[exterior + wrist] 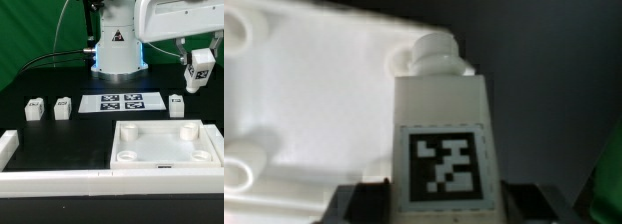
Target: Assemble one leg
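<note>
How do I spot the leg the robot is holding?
Find the big white panel. Above its corner on the exterior view's right, the gripper holds one leg in the air. The other three legs lie on the table.

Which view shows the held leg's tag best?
Wrist view: the leg fills the frame close up, its tag large and readable. The exterior view shows the same leg small in the pincer, high on that view's right, tag barely resolved.

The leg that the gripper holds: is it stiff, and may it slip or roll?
Probably stiff: the leg looks like hard moulded plastic. Its flat sides should sit firmly in the gripper, though smooth plastic may slip. Its blocky shape is unlikely to roll.
</note>
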